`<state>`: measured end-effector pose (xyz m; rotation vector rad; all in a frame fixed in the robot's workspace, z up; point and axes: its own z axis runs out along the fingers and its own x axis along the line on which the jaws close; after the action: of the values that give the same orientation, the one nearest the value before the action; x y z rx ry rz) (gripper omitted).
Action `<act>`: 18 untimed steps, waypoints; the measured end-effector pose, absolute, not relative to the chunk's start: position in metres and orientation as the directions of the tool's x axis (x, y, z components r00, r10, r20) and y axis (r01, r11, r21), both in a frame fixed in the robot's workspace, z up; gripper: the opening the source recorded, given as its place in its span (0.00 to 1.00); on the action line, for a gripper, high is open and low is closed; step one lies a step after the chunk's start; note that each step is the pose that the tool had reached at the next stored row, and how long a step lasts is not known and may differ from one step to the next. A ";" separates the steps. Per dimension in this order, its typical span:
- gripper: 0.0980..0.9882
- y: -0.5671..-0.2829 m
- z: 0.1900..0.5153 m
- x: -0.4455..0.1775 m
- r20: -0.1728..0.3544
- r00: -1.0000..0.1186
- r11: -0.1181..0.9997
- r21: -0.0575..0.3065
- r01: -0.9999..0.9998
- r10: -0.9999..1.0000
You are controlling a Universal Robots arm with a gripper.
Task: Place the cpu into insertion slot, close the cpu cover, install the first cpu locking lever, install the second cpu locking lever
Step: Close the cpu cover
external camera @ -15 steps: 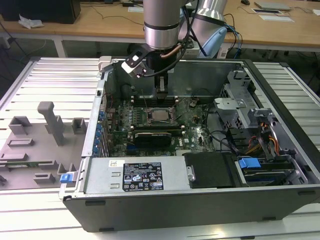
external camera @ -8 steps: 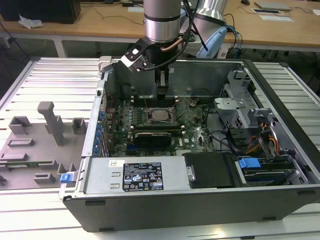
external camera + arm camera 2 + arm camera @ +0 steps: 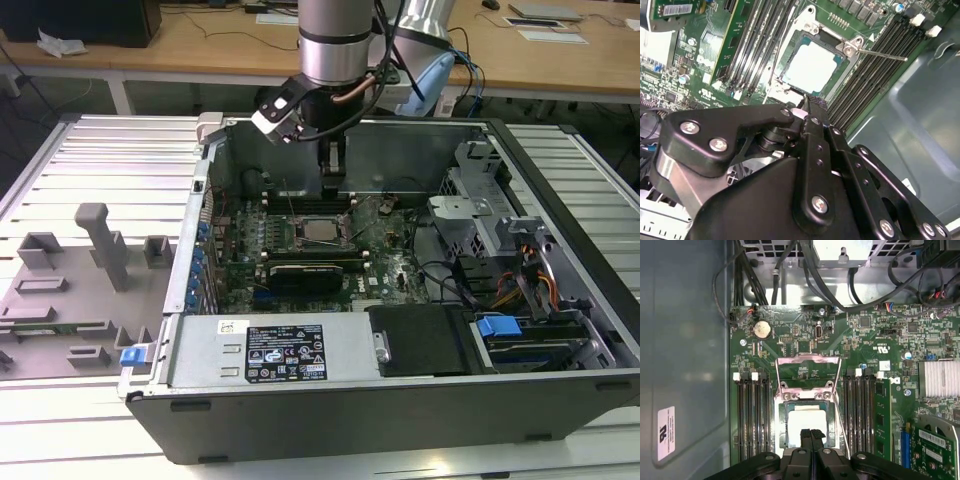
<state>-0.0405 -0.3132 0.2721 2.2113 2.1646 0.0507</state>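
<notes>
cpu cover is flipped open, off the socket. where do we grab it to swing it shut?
Probably by the free crossbar of the cpu cover, the edge farthest from its hinge at the insertion slot. Come from above, with the pincer straddling that bar through the window. It is a thin plate, so only its thickness offers a grip.

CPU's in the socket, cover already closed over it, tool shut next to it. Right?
No: the cpu cover is open, swung back off the insertion slot, as the first wrist view shows. The cpu does sit in the slot, and the tool is shut next to it.
</notes>
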 end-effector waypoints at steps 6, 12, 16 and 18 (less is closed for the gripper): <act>0.01 -0.313 0.272 -0.032 -0.009 0.022 -0.021 0.054 0.998 1.000; 0.01 -0.313 0.272 -0.026 -0.009 0.022 -0.021 0.051 0.998 1.000; 0.01 -0.313 0.272 -0.014 -0.009 0.022 -0.021 0.047 0.999 1.000; 0.01 -0.313 0.272 -0.009 -0.010 0.022 -0.021 0.046 0.999 1.000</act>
<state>-0.0088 -0.3132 0.2721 2.2167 2.1699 0.0392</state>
